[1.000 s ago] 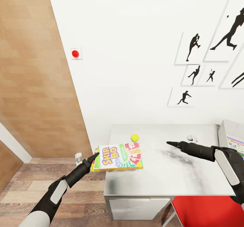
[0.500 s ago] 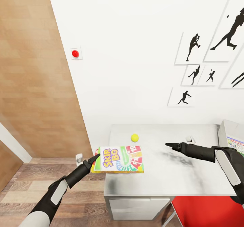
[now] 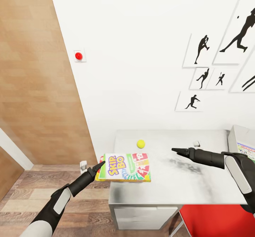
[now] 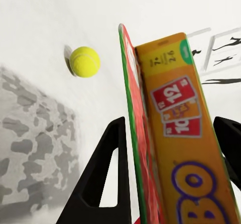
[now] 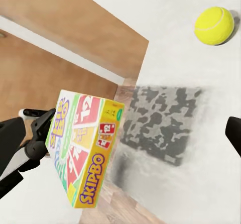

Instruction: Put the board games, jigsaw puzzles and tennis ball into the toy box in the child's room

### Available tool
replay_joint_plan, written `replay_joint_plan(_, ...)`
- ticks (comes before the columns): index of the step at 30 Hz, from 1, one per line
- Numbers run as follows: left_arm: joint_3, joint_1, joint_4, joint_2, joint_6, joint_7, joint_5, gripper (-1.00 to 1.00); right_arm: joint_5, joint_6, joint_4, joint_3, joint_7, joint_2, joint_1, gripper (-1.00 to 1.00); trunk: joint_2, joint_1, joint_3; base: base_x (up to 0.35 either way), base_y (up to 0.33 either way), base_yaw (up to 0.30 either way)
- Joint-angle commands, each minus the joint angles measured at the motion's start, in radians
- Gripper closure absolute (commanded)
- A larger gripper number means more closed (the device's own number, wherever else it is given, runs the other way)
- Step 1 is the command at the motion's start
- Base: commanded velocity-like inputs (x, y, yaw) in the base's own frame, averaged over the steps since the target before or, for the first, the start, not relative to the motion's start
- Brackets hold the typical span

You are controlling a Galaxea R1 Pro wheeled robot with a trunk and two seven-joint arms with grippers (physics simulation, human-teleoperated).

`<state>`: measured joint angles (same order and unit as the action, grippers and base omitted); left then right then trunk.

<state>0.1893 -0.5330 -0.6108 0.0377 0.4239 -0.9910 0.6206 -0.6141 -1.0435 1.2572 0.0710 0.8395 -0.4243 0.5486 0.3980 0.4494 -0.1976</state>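
The left gripper (image 3: 100, 167), jaws clamped on the board game (image 3: 124, 167), has tipped it flatter over the surface (image 3: 198, 187) edge (ball (image 3: 141, 144) beyond); right jaws' state unclear; boxing remains.

A Skip-Bo game box (image 5: 83, 146) hangs above the edge of the grey tabletop (image 5: 201, 133), clamped at one end by the left gripper (image 5: 35, 133). A tennis ball (image 5: 214, 25) rests well apart from it.

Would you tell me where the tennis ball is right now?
The tennis ball lies on the table near its back left corner in the head view, just beyond the board game held by the left gripper.
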Motion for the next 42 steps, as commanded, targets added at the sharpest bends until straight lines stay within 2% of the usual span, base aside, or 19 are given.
replay_joint_plan(1,0.001,-0.001,0.0,0.0,0.009,-0.002,0.005,1.0,0.004,-0.004,0.003,0.001,0.018,0.0,-0.001,-1.0,0.002,0.001,-0.002,0.0,0.0,0.0)
replay_joint_plan(11,-0.001,-0.001,0.0,-0.007,0.001,-0.007,0.007,1.0,0.007,-0.004,0.009,-0.001,0.056,0.009,-0.008,-1.0,0.002,0.001,-0.002,0.0,0.0,0.0)
replay_joint_plan(26,-0.002,-0.002,-0.001,-0.033,-0.003,-0.089,0.008,1.0,0.013,-0.004,0.008,-0.004,0.063,0.022,-0.011,-1.0,0.002,0.001,-0.002,0.0,0.0,0.0)
replay_joint_plan(42,0.0,-0.001,-0.001,-0.04,-0.004,-0.15,0.015,1.0,0.014,-0.004,0.012,-0.002,0.062,0.037,-0.019,-1.0,0.002,0.001,-0.002,0.0,0.0,0.0)
